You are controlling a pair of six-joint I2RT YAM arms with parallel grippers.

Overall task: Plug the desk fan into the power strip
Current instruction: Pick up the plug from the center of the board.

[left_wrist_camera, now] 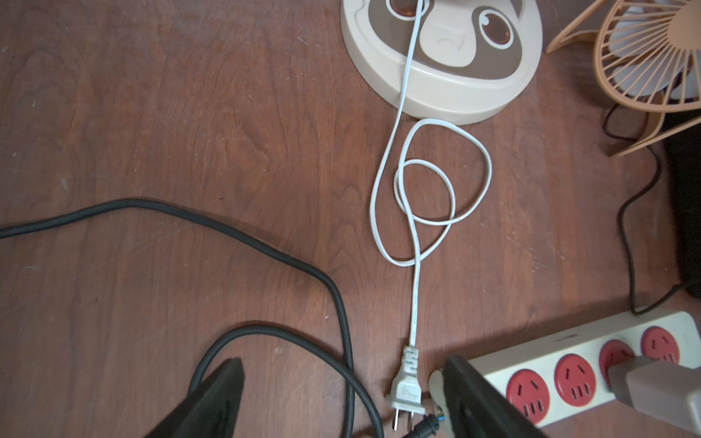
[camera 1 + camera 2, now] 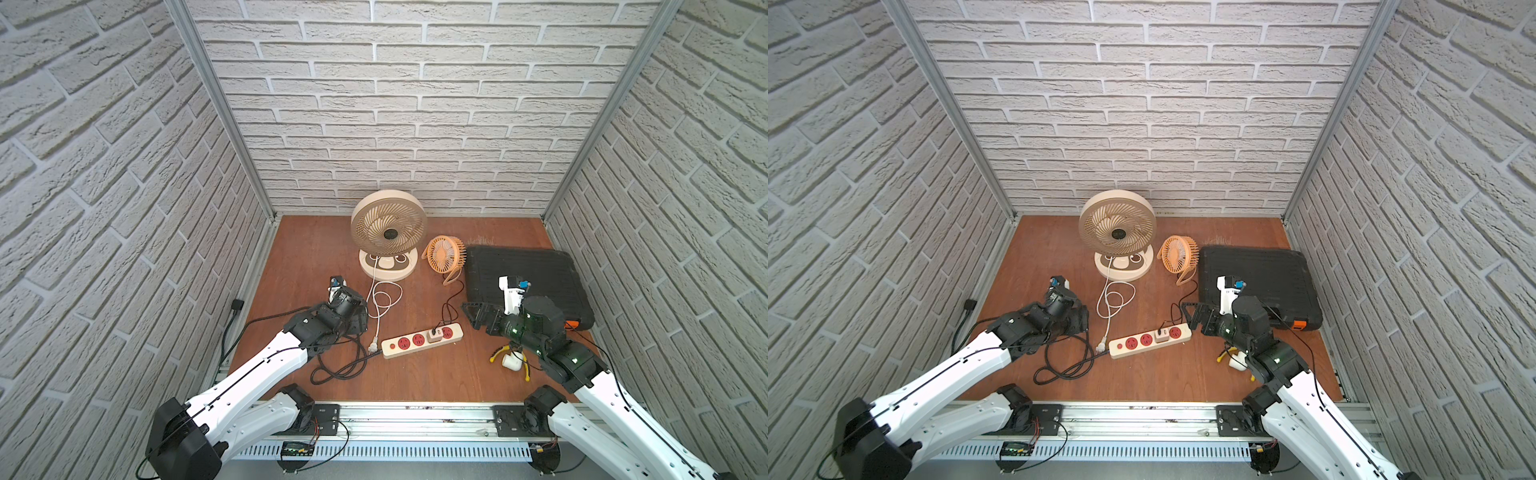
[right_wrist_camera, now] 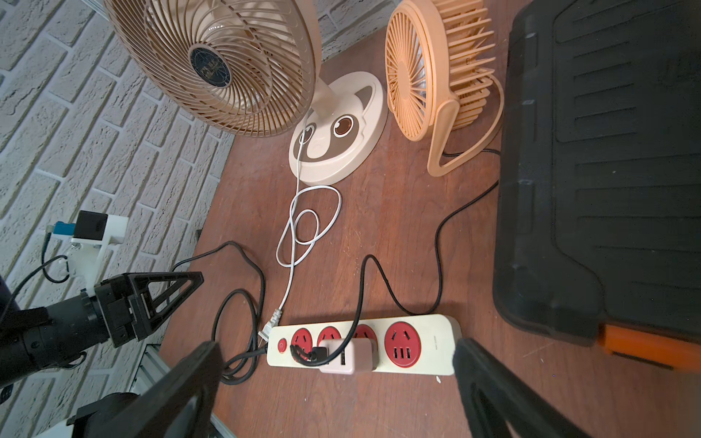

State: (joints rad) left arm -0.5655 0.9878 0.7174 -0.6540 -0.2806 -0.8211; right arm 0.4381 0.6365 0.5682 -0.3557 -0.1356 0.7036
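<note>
**Left wrist view: white plug lies loose beside the strip**

Left wrist view shows the left gripper (image 1: 341,398) with its two black fingers spread apart and nothing between them; both run off the lower edge. One finger (image 1: 478,402) covers the near end of the long cream-beige power strip with red sockets (image 1: 569,352), hiding its button. The flat white two-pin plug (image 1: 406,390) lies on the brown wooden tabletop (image 1: 151,113), unplugged, just beside that end.

Its thin white cord (image 1: 413,288) loops up to the cream round-based desk fan (image 2: 388,232), whose head is cut off here.

In both top views the strip sits at lower centre, a pale adapter block (image 2: 435,335) in one socket.

The right gripper (image 3: 337,383) is open, empty, fingertips in frame. A small orange fan (image 2: 444,254) stands beside a black ribbed plastic case (image 2: 528,282).
</note>
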